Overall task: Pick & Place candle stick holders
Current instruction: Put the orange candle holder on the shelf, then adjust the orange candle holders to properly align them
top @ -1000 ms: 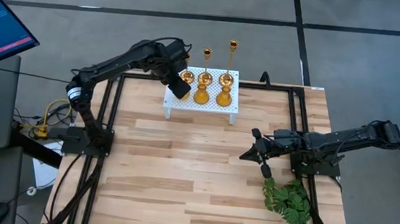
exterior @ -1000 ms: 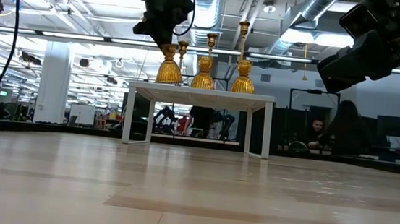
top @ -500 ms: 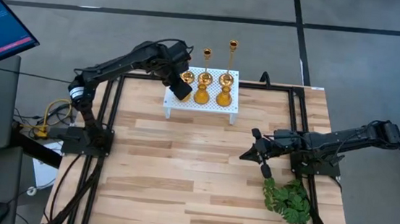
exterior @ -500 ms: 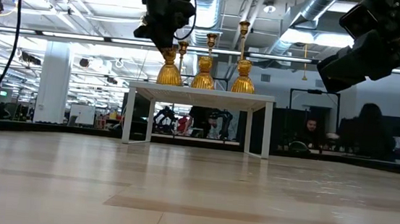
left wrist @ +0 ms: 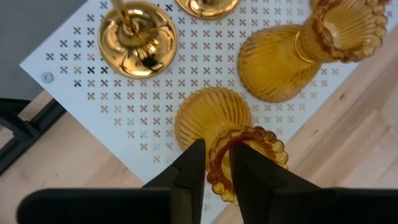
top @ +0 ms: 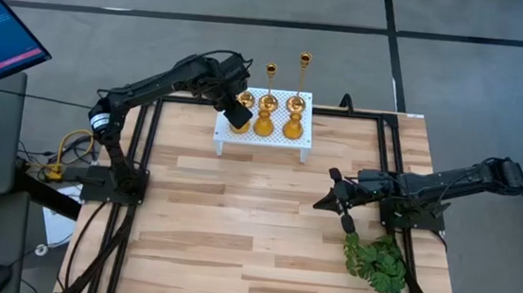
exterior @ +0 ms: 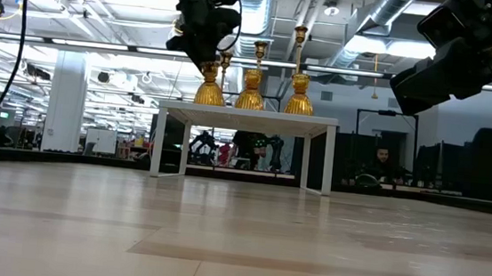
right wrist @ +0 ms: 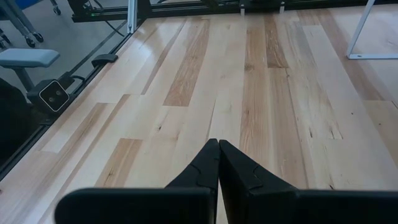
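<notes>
Six gold candle stick holders stand on the white perforated stand (top: 262, 135) at the table's far edge. Three slim brass sticks (top: 271, 71) are in the back row and three squat amber ones (top: 292, 126) in the front. My left gripper (top: 238, 118) is over the front left squat holder (left wrist: 211, 118) and part open around its rim. That holder's base rests on the stand in the low view (exterior: 210, 90). My right gripper (top: 335, 197) is shut and empty, above the table's right half; it also shows in its wrist view (right wrist: 217, 146). My left gripper is part open astride the scalloped rim (left wrist: 217, 158) of the front left squat holder, on the rim's near side. One finger (left wrist: 249, 165) is over the mouth and the other (left wrist: 191, 165) is outside. The fingers come from above, slanting down. The holder stands upright on the stand.
A green leafy plant (top: 377, 261) lies at the table's near right, close to my right arm. The other two squat holders (left wrist: 273, 59) stand close beside the front left one. The wooden table (top: 236, 220) lies open in front of the stand.
</notes>
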`<control>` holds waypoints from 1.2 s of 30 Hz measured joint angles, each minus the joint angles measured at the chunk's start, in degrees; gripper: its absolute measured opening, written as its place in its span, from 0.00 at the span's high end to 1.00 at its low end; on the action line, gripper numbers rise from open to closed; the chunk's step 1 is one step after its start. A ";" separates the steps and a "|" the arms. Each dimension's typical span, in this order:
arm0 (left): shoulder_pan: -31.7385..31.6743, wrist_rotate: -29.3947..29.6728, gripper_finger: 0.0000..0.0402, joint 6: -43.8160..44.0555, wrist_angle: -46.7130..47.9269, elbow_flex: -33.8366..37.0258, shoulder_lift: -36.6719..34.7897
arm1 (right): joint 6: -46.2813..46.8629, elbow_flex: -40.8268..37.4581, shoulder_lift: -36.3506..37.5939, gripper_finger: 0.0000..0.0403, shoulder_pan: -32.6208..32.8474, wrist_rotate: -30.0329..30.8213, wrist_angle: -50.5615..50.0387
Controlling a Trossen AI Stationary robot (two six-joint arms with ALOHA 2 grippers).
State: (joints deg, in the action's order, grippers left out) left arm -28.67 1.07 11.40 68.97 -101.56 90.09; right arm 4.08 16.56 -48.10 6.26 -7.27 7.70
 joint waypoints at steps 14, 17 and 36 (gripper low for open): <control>0.04 0.19 0.77 -0.66 -2.00 0.26 -2.65 | 0.00 0.00 -0.02 1.00 0.05 -0.08 -0.07; 0.04 0.93 0.77 -0.93 -2.23 0.26 -4.30 | 0.00 0.00 -0.01 1.00 0.04 -0.11 -0.07; 7.96 2.04 0.97 -10.92 -5.97 0.13 -23.91 | -0.13 0.00 -0.02 1.00 0.04 0.20 3.82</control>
State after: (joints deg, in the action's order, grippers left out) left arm -20.70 3.11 0.48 63.00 -101.43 66.18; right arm 3.95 16.56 -48.12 6.31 -7.07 11.53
